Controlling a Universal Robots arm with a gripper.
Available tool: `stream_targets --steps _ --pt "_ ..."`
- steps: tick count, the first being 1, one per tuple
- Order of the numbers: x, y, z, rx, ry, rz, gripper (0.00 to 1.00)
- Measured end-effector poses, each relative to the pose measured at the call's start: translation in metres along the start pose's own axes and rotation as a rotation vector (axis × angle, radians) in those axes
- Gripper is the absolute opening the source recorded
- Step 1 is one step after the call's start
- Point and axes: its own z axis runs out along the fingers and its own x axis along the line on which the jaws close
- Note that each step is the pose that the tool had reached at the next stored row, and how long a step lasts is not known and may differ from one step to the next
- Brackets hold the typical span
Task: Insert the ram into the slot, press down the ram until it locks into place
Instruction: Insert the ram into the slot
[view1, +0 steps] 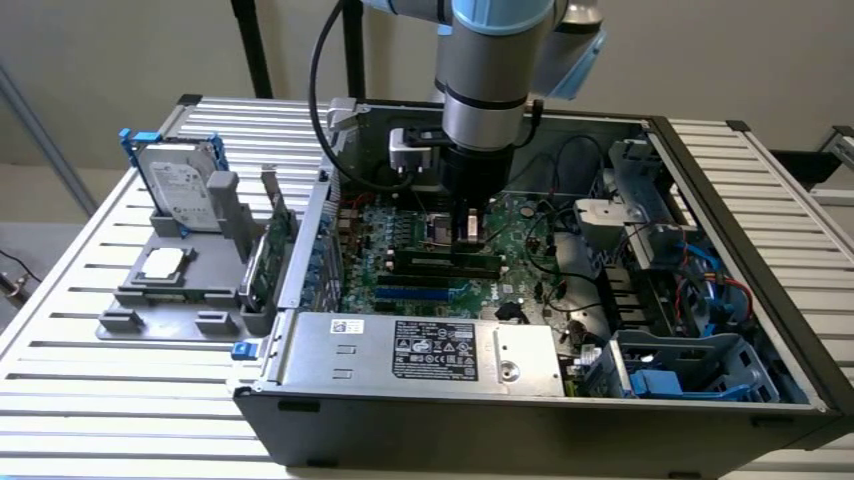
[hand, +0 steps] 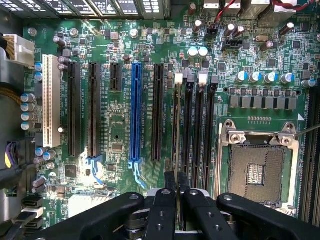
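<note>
Seemingly I'm halfway: the long thin green ram stick (hand: 175, 125) stands edge-up in its narrow black plastic slot (hand: 179, 100) mid-motherboard, my jaws pinching its end, locking not yet evident.

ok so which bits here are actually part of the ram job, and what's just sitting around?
Job: ram, slot it stands in, tool closed on the ram.
Lying about: hard drive, power supply, blue slot, CPU socket.

A robotics lab: robot arm (view1: 494, 60), opened computer case (view1: 467, 425), slatted metal table (view1: 60, 335).
</note>
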Motion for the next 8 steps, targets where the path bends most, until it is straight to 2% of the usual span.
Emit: stream_targets --steps 8 --pt "0.0000 0.0000 0.0001 -0.0001 -0.0006 0.002 0.13"
